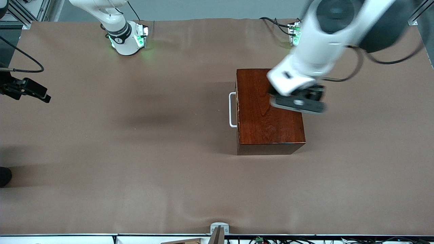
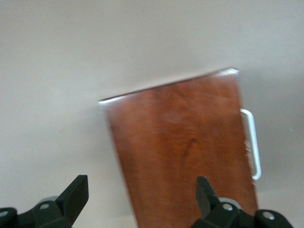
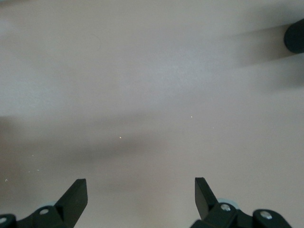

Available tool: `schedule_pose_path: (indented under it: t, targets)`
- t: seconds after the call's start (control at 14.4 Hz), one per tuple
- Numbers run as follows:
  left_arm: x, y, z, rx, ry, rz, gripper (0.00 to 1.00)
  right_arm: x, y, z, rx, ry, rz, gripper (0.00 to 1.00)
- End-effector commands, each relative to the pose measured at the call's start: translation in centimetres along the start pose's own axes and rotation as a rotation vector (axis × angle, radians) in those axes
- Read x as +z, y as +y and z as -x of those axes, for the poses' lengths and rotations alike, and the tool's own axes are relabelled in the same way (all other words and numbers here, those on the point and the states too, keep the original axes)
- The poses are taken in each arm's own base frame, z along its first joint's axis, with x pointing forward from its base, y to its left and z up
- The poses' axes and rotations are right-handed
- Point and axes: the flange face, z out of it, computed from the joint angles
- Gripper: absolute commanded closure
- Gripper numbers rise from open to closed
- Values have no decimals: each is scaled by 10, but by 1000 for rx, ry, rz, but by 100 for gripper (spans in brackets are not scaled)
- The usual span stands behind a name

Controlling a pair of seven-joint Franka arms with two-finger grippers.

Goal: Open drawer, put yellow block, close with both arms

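The table [image 1: 135, 142] is covered in brown cloth, and the mahogany box [image 1: 268, 118] stands toward the left arm's end of it. The drawer [image 1: 237, 110] is seen shut flush in the box, its white handle [image 1: 232, 110] untouched. The left gripper [image 2: 142, 197] is held over the box top, jaws spread wide and empty. The right gripper [image 3: 141, 194], well apart from the box over bare table, is likewise wide open and empty. The yellow block is nowhere visible, so it cannot be told whether the task is unstarted or finished.
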Motion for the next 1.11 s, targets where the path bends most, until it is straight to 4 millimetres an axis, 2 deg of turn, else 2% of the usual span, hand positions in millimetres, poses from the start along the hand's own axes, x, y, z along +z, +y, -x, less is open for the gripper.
schedule_pose_path:
  t: [0.0, 0.21, 0.42, 0.49, 0.69, 0.9, 1.04]
  targets:
    - [-14, -71, 7, -115, -26, 84, 0, 4, -1, -3, 1, -18, 8, 0]
    - [-6, -137, 15, -168, -112, 78, 0, 4, -5, -3, -7, -20, 8, 0]
    - [-1, -199, 19, -69, -109, 89, 0, 2, -1, -4, -1, -13, 9, 0]
    - [0, -214, 20, -77, -106, 91, 0, 2, -1, -3, -1, -15, 8, 0]
    - [-6, -221, 28, -91, -61, 62, 0, 4, -6, -3, -7, -18, 8, 0]
    - [-12, -220, 46, -123, -19, 55, 0, 3, 4, -4, 7, -17, 8, 0]
    - [-13, -222, 50, -177, -7, 58, 0, 3, 3, -4, 5, -17, 8, 0]
